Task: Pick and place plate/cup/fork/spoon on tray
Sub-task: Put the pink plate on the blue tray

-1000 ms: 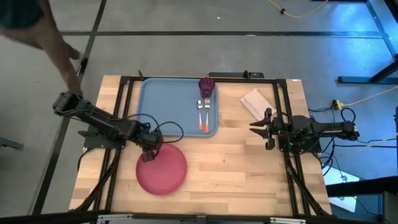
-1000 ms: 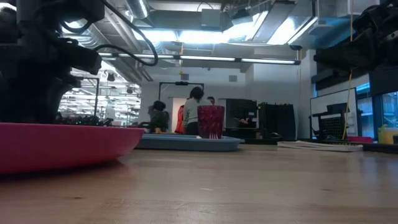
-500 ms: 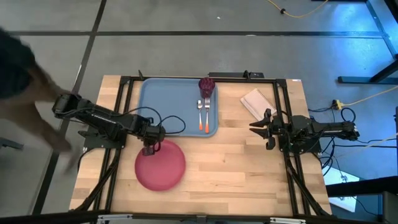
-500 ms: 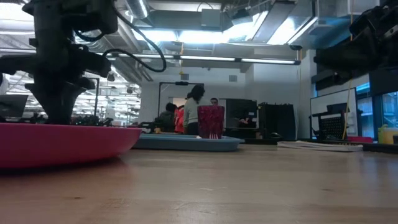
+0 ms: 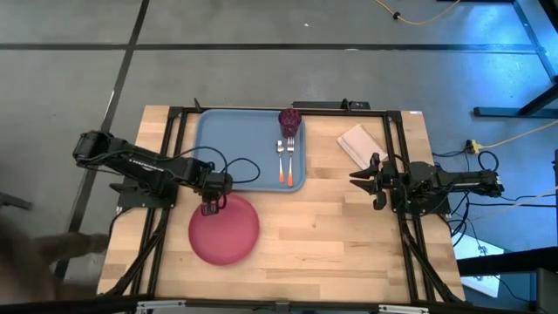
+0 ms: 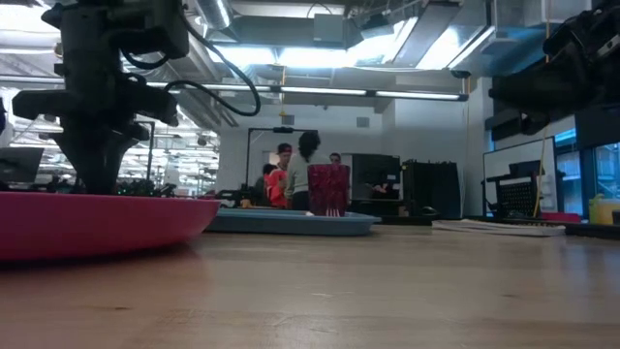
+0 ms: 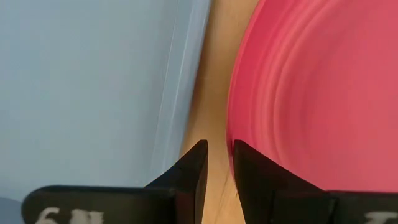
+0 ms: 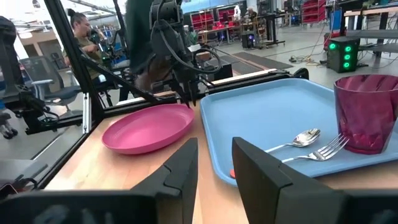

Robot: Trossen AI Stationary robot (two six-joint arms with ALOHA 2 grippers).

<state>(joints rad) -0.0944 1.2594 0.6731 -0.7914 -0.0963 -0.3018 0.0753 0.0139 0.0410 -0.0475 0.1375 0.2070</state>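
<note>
The pinkish-red plate (image 5: 225, 234) lies flat on the wooden table just in front of the light-blue tray (image 5: 235, 148). On the tray's right part stand the maroon cup (image 5: 289, 119) and, side by side, the spoon (image 5: 282, 157) and the fork (image 5: 289, 157), handles toward the near edge. My left gripper (image 5: 209, 208) points down at the plate's far rim, its fingers nearly together. My right gripper (image 5: 352, 180) waits open and empty over the table right of the tray. My left gripper comes from above, pointing down, at the plate's far rim (image 7: 232, 127), next to the tray's near edge. One finger (image 7: 249, 180) stands over the inner side of the rim, the other (image 7: 196, 177) outside it over the wood. The plate lies on the table (image 6: 87, 218).
A pale folded napkin (image 5: 359, 142) lies right of the tray. Black frame rails (image 5: 394, 157) run along both table sides. Bare wood (image 5: 331, 235) spreads right of the plate. People stand in the room beyond the table (image 6: 291, 179).
My left gripper has shifted a little toward the tray at the plate's far rim, and the plate has slid slightly toward the far edge with it. A person beside the table's left side has moved away toward the near left.
</note>
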